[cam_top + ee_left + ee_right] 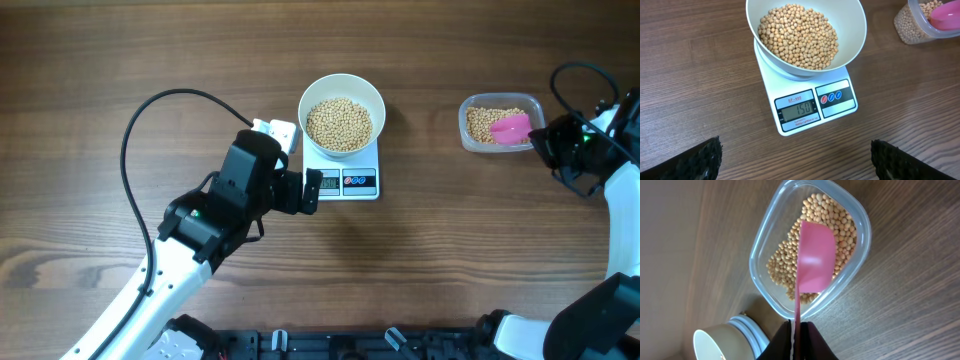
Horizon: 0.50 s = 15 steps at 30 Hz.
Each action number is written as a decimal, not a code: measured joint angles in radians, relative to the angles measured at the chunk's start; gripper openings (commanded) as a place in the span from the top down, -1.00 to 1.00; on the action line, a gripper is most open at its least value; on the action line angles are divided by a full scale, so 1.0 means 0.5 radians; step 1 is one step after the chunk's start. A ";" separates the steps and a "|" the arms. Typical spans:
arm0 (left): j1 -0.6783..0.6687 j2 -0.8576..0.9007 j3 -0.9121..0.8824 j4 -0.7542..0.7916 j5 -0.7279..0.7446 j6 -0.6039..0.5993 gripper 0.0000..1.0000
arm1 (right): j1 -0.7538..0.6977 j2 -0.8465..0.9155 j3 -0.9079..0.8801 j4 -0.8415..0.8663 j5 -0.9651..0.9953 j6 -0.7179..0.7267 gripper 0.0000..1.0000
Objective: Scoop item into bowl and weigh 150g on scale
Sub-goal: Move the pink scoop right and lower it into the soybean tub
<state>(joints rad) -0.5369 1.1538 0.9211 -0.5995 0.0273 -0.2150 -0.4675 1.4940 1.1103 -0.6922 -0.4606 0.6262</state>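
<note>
Beige round beans (797,35) fill the smooth white bowl (852,25) on the square white scale (771,80), just ahead of the left gripper (795,162), jaws apart; advancing could bump it, spoiling the reading. Right gripper (796,330) clamps a pink plastic scoop (815,255).

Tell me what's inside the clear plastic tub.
Tan beans lie in the clear tub, a pink scoop over them, its handle pinched by the right gripper. The scoop covers whatever lies beneath it; beans hide much of the tub's floor.
</note>
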 measured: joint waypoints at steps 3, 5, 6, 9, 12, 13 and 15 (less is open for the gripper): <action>0.000 0.000 0.000 0.000 0.000 0.000 -1.00 | 0.000 0.002 0.000 0.041 0.001 0.003 0.90; 0.000 0.000 0.000 0.000 0.000 0.000 -1.00 | 0.000 0.014 0.000 0.042 0.000 0.003 0.86; 0.000 0.000 0.000 0.000 0.000 0.000 -1.00 | 0.000 0.032 0.000 0.042 0.000 0.003 0.78; 0.000 0.000 0.000 0.000 0.000 0.000 -1.00 | 0.000 0.091 0.000 0.043 -0.001 0.006 0.50; 0.000 0.000 0.000 0.000 0.000 0.000 -1.00 | 0.000 0.110 0.000 0.043 -0.005 -0.005 -0.11; 0.000 0.000 0.000 0.000 0.000 0.000 -1.00 | 0.000 0.111 0.000 0.043 -0.004 0.000 -0.25; 0.000 0.000 0.000 0.001 0.000 0.000 -1.00 | 0.000 0.111 0.000 0.047 0.006 -0.015 -0.89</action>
<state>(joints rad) -0.5369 1.1538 0.9211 -0.5991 0.0273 -0.2150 -0.4675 1.5497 1.1103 -0.6685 -0.4576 0.6186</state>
